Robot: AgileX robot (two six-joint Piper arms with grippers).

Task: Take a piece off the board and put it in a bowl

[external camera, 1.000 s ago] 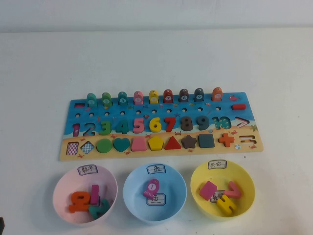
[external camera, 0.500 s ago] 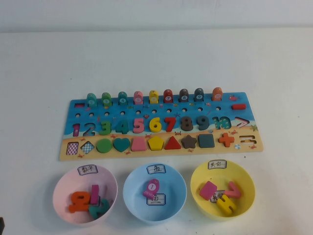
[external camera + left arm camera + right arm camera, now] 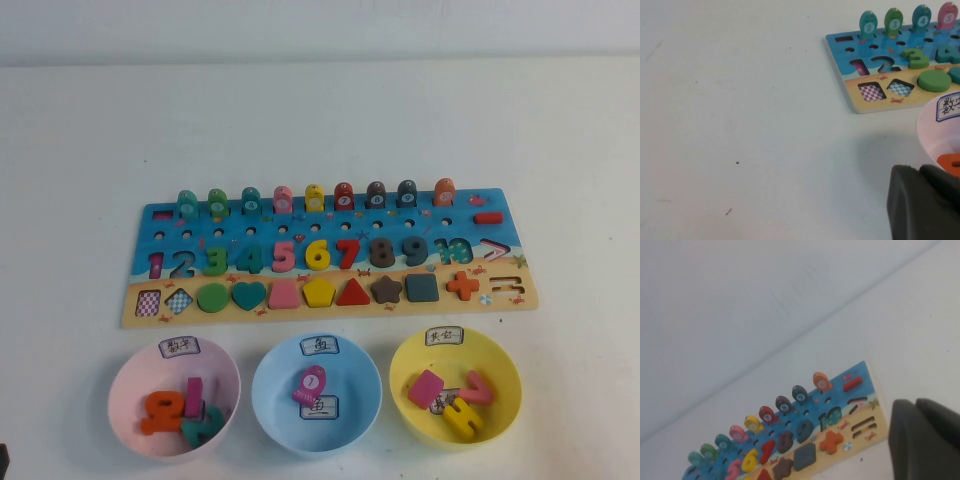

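The orange plus-shaped piece (image 3: 462, 284) lies in its slot on the tan strip near the right end of the long blue board (image 3: 480, 232); it also shows in the right wrist view (image 3: 831, 441). The yellow bowl (image 3: 510, 365) stands in front of the board at the right and holds a pink square, a pink piece and a yellow piece. Only the tip of my left gripper shows in the high view. My left gripper (image 3: 920, 170) is shut and empty, off the board's left end, beside the pink bowl. My right gripper (image 3: 916, 402) is shut and empty, off the board's right end.
A pink bowl (image 3: 125, 380) with number pieces stands front left and a light blue bowl (image 3: 270, 400) with a pink fish peg stands front middle. Coloured numbers, shape tiles and fish pegs fill the board. White table surrounds it.
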